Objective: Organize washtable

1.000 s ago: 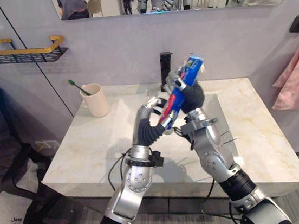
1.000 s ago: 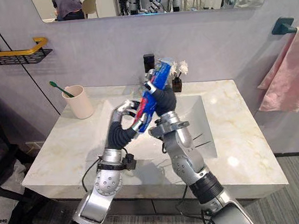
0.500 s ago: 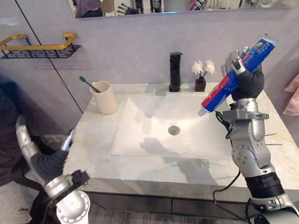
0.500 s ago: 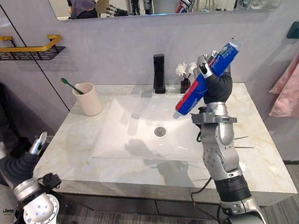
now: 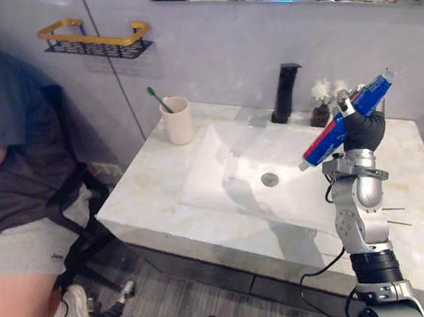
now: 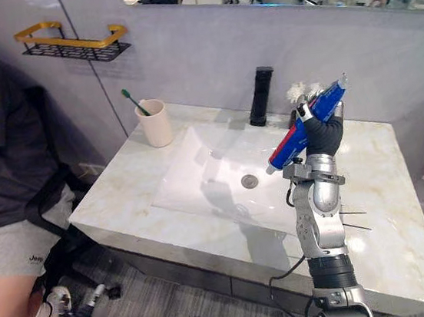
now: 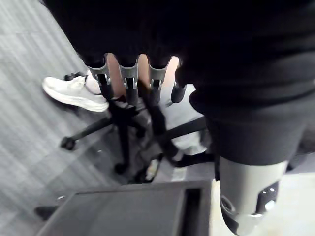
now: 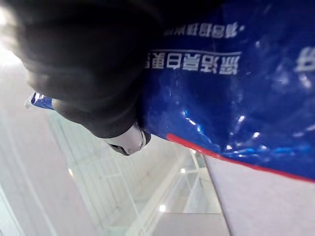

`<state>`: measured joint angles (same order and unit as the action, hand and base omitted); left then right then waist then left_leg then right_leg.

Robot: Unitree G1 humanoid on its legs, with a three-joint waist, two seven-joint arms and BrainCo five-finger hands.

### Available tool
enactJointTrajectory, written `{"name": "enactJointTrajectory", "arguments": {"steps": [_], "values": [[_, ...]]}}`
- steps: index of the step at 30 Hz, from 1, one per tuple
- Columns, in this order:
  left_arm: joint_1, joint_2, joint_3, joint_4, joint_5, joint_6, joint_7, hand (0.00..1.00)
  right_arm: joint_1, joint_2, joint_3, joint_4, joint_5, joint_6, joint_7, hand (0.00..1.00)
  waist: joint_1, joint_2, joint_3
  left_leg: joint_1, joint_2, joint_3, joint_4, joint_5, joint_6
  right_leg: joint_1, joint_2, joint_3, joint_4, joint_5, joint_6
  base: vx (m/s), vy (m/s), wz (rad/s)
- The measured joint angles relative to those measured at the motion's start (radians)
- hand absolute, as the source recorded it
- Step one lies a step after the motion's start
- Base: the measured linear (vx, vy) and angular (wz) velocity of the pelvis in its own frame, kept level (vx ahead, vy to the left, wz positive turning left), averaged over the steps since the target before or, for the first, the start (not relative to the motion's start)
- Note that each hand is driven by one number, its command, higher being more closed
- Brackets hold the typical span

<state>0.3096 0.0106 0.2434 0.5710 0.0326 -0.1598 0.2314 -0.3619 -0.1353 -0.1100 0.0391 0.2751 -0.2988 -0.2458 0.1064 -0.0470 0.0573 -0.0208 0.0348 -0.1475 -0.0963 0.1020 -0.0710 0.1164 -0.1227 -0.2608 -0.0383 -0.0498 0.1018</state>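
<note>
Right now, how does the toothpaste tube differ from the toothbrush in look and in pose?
The toothpaste tube is broad and coloured blue, red and white; the toothbrush is thin and green. The toothpaste tube is held in the air by the right hand, over the right side of the washtable; the toothbrush stands in the beige cup at the back left. Both are tilted, not upright.

Right hand [image 5: 365,130] aloft, left hand [image 7: 129,83] low

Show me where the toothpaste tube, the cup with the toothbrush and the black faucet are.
toothpaste tube [image 5: 325,143], left eye view, lower half of its body
cup [image 5: 179,124], left eye view, middle of its side
faucet [image 5: 287,91], left eye view, its upright column
</note>
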Motion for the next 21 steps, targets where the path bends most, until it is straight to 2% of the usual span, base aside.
{"name": "enactJointTrajectory", "arguments": {"steps": [5,8,10,14,17,21], "values": [[-0.014,0.021,-0.09,0.071,0.03,-0.002,-0.056,0.0,-0.293,-0.036,-0.002,0.11,-0.076,0.001,-0.068,1.0,0.034,-0.01,0.028,-0.023,0.0,-0.019,0.0,0.002,-0.001,-0.009,0.002,-0.018,-0.001,0.0,0.0,0.0,-0.017,0.12],[-0.029,0.043,-0.12,0.086,0.042,-0.002,-0.058,0.0,-0.437,-0.08,0.002,0.163,-0.105,0.001,-0.106,1.0,0.049,-0.011,0.053,-0.046,-0.001,-0.042,0.0,0.007,-0.003,-0.02,0.005,-0.039,-0.001,0.0,-0.001,-0.03,-0.009,0.2],[-0.036,0.062,-0.129,0.103,0.052,-0.002,-0.058,0.0,-0.55,-0.112,0.005,0.202,-0.132,0.002,-0.139,1.0,0.077,-0.018,0.073,-0.068,0.001,-0.048,0.001,0.011,-0.005,-0.038,0.005,-0.046,-0.001,0.0,-0.001,-0.01,-0.006,0.16],[-0.049,0.074,-0.133,0.109,0.052,-0.003,-0.058,0.0,-0.696,-0.143,0.014,0.287,-0.169,0.007,-0.174,1.0,0.109,-0.022,0.113,-0.092,-0.002,-0.073,0.001,0.023,-0.006,-0.048,0.005,-0.074,-0.003,0.0,-0.001,0.01,-0.011,0.21],[-0.063,0.081,-0.144,0.109,0.05,-0.007,-0.057,0.0,-0.837,-0.201,0.082,0.403,-0.202,0.039,-0.211,1.0,0.133,-0.023,0.15,-0.132,-0.002,-0.106,0.001,0.033,-0.013,-0.069,0.011,-0.105,-0.006,0.0,-0.001,-0.01,-0.014,0.26],[-0.076,0.098,-0.163,0.118,0.05,-0.007,-0.057,0.0,-0.916,-0.222,0.127,0.457,-0.23,0.054,-0.219,1.0,0.159,-0.023,0.191,-0.151,-0.001,-0.126,0.002,0.037,-0.016,-0.075,0.016,-0.126,-0.013,0.0,-0.001,0.0,-0.018,0.17]]}}
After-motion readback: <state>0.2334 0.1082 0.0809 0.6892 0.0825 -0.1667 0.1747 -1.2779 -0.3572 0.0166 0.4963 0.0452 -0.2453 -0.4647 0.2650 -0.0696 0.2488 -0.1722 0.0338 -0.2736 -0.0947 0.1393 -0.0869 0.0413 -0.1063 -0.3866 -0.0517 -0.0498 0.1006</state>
